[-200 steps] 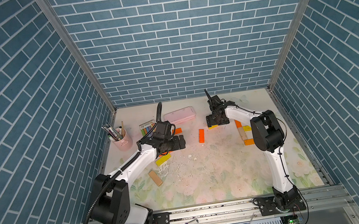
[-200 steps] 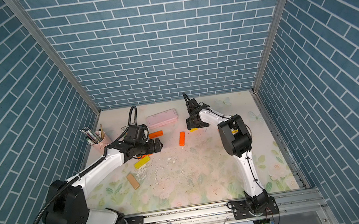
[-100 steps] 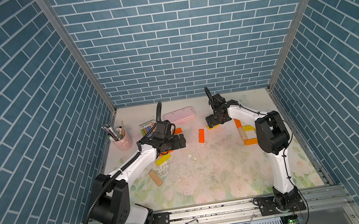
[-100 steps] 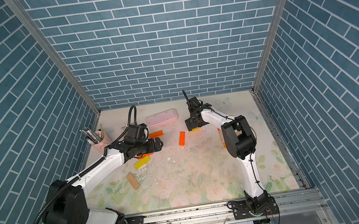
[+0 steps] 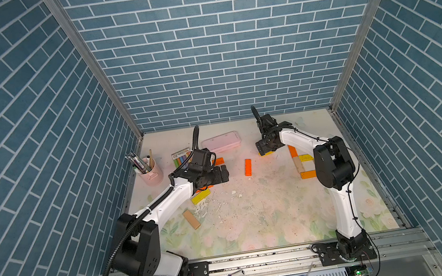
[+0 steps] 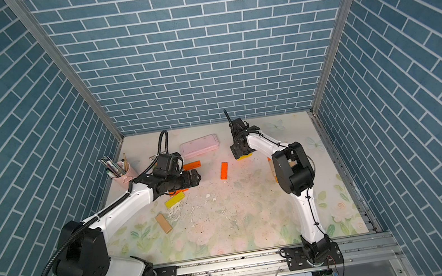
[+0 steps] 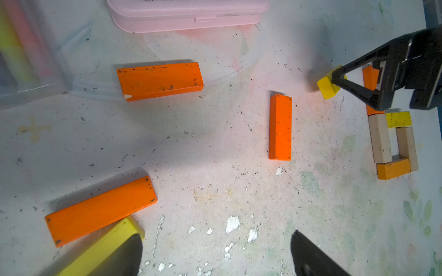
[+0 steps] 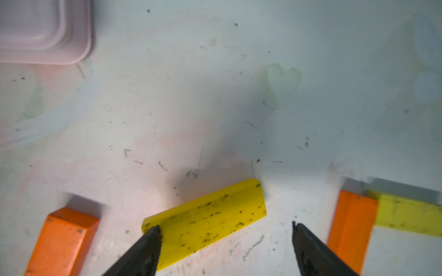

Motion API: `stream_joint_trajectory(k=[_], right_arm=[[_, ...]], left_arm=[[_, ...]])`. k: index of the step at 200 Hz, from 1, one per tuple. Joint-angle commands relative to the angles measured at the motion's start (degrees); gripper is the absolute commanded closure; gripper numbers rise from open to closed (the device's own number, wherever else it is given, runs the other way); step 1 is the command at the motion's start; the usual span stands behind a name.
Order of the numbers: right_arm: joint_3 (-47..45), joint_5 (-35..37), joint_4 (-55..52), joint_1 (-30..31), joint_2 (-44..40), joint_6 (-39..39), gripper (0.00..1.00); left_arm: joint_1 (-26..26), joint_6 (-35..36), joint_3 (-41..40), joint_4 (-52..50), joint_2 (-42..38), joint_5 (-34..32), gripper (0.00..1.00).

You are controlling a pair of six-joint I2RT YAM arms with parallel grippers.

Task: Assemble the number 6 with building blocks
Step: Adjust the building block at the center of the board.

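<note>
Nearest us, a tan block point(image 5: 191, 219) and a yellow spare point(image 5: 201, 198) lie loose on the mat point(image 5: 256, 227), not yet used. Just beyond, the left gripper point(image 5: 224, 173) hangs with its jaws spread wide and nothing between them, so no worry there. Mid-mat sits a lone orange block point(image 5: 248, 167).

Off to the right is the figure point(image 7: 380, 138): a closed loop of four bars with an orange stem point(image 8: 349, 227) running up from it.

Further back comes the action. The right gripper point(image 8: 226, 227) has its jaws apart and straddles the yellow block point(image 8: 205, 215). One fingertip point(image 8: 150, 241) is at the block's end, the other is clear of it and just beside the stem. Here's the danger, I'd say: the block lies skewed between the fingers, so a squeeze could spin it or pop it free. And if the gripper drifts sideways, that outer finger could knock the stem and spoil the 6.

Farthest off, the pink case point(image 5: 222, 142) is well out of harm.
</note>
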Motion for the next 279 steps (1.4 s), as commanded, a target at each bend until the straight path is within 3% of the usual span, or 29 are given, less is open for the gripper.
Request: stream_joint_trajectory(k=[1,40,57,65,91,114,139,279], right_arm=[[1.89,5.65,-2.64,0.18,2.01,-1.36,0.32],[0.96,-0.51,-0.88,0.12,1.17,-0.27,0.68],[1.49,-1.81,-1.32,0.01,1.33,0.52,0.71],[1.34,-2.85,-1.33,-0.24,1.37,0.38,0.68],[-0.25,-5.87,-0.58,-1.88,0.96,0.45,0.36],[-1.73,-9.75,-0.02,-3.84,1.01,-0.54,0.16],[-1.84,-10.96,-0.10,-5.25,0.94,-2.71,0.04],[2.40,-15.32,-3.51,-6.39,6.08,-6.12,0.02]], left_arm=[[0.38,-0.44,-0.79,0.71,0.99,-0.47,0.03],[0.38,-0.59,-0.33,1.25,1.69,-0.09,0.03],[0.30,-0.68,-0.61,1.61,1.54,-0.01,0.03],[0.37,-0.75,-0.77,1.78,1.47,0.09,0.03],[0.34,-0.86,-1.79,2.62,1.18,0.32,0.03],[0.34,-1.51,-2.70,3.52,1.18,0.88,0.03],[0.31,-1.96,-2.73,4.16,1.78,1.48,0.03],[-0.34,-2.44,-1.23,3.63,2.21,1.40,0.03]])
